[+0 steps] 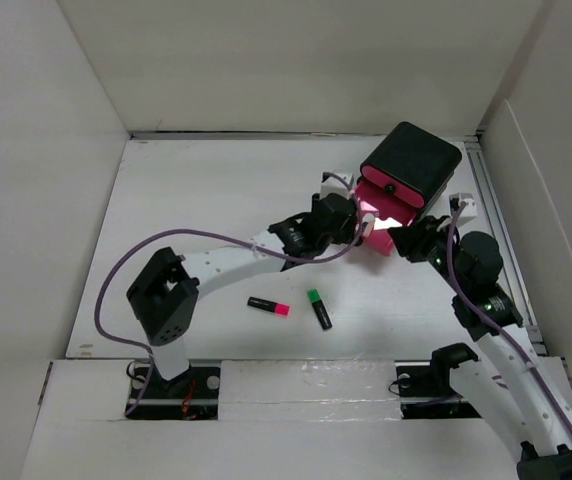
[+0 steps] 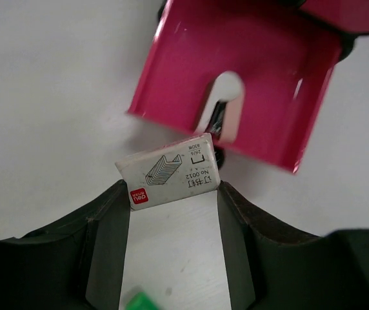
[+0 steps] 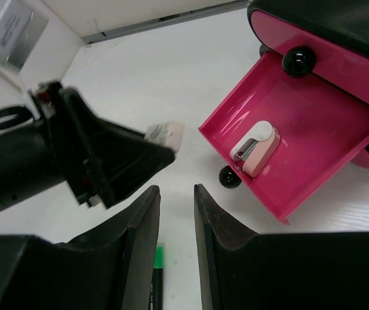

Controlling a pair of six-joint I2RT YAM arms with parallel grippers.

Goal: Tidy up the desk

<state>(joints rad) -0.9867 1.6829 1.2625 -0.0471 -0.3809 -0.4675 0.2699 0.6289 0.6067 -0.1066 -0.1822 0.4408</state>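
Desk (image 1: 186, 200) rail (image 1: 493, 200) runs front-to-back along right edge.

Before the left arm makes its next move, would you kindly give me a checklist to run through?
1. Grip of the left fingers on the small white cardboard staple box: ok.
2. The pink plastic drawer of the black box stands open: ok.
3. Free room in the drawer beside the small white-and-pink object: ok.
4. Staple box over the drawer: not ok, beside it.
5. The right fingers are empty: ok.

Staple box (image 2: 168, 171) just before open drawer (image 2: 255, 71); markers (image 1: 268, 306) on desk (image 1: 196, 190) nearer the arms
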